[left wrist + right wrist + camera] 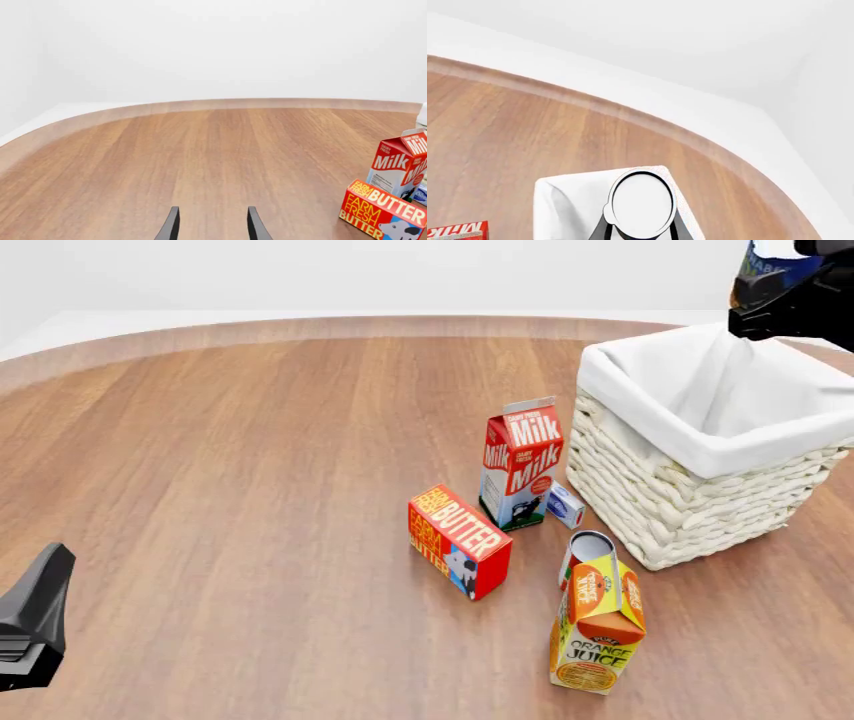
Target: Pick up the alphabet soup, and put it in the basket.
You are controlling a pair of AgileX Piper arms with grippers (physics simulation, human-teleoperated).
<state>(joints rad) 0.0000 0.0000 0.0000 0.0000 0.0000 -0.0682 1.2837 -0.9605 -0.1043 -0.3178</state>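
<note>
The alphabet soup, a small can with a blue label, hangs at the front view's top right edge with my right gripper shut on it. It is above the far right part of the basket, a large whitish wicker basket with a white liner. In the right wrist view the can's pale flat top fills the space between the dark fingers, with the basket's liner below it. My left gripper stays low at the table's near left, open with nothing in it.
Left of the basket stand a milk carton, a small blue-white box and a butter box. Nearer are a reddish-white can and an orange juice carton. Milk and butter show in the left wrist view.
</note>
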